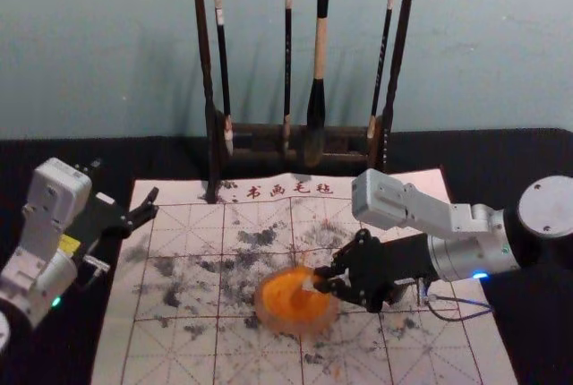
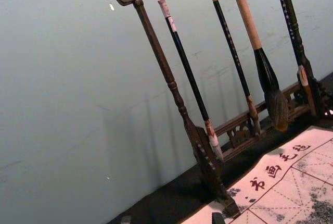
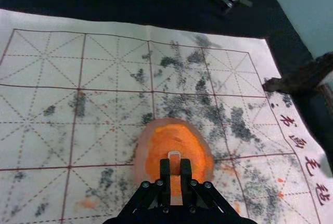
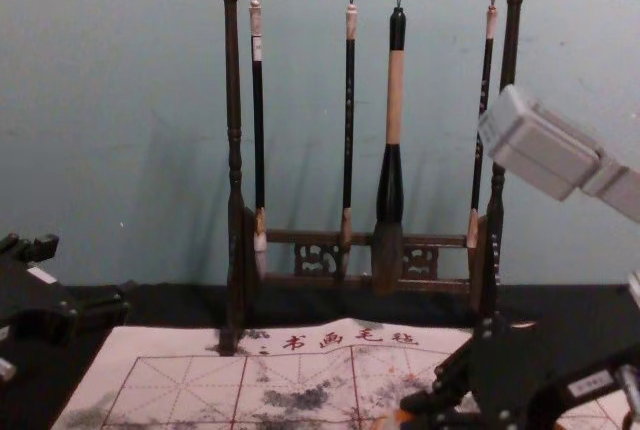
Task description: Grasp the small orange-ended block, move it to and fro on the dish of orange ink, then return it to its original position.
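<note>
Small block (image 3: 174, 164) hangs above the orange ink (image 3: 177, 135) in its dish (image 3: 141, 164); whether it touches the ink, cannot tell. Right gripper (image 1: 320, 280) reaches in over the dish's right side, fingers closed to the block's width, pinching it. Dish sits on gridded mat (image 1: 179, 349). Brush rack (image 4: 234, 130) stands behind, brushes (image 4: 259, 130) hanging. Left gripper (image 1: 153, 205) idles by the mat's left edge, fingers apart, empty.
</note>
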Robot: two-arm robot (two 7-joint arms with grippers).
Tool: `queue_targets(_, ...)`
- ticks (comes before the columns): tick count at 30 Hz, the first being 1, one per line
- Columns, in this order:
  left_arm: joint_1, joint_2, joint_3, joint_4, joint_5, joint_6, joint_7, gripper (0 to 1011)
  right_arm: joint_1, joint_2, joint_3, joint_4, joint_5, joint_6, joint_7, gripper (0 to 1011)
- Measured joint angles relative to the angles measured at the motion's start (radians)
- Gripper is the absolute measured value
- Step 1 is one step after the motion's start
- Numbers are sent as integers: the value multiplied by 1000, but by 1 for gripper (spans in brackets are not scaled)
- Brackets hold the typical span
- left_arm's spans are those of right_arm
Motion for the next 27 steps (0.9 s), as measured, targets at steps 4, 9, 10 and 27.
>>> queue_targets(4,0,0,0,0,0,0,0,1001,8,-6,0,14,-4,3,-4,81)
queue_targets(9,0,0,0,0,0,0,0,1001,14,-9,4,25,-8,9,-11,81)
queue_targets(10,0,0,0,0,0,0,0,1001,14,-8,6,25,-8,10,-11,81)
queue_targets(27,0,0,0,0,0,0,0,1001,-16,48,20,-55,9,19,6,81)
